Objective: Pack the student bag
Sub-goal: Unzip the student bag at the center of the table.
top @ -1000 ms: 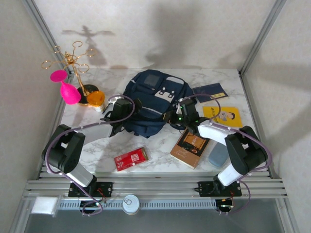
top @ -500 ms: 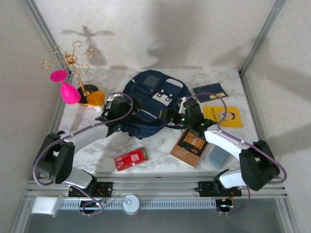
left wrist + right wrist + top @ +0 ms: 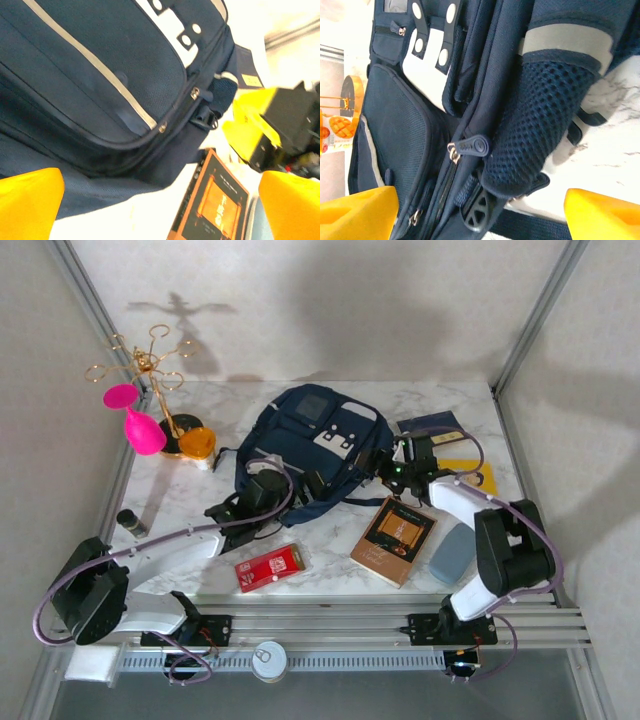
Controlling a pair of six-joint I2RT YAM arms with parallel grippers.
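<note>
At the table's near edge I see a red packet and an orange-brown book. Just beyond them, my left gripper hangs by the near side of the student bag, jaws wide apart and holding nothing. My right gripper faces the bag's mesh shoulder strap, jaws also spread and empty. The bag lies mid-table, front up.

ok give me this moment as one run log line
left tool: open, at student bag near-left edge | right tool: open, at bag's right side, facing zipper pull | held: nothing
</note>
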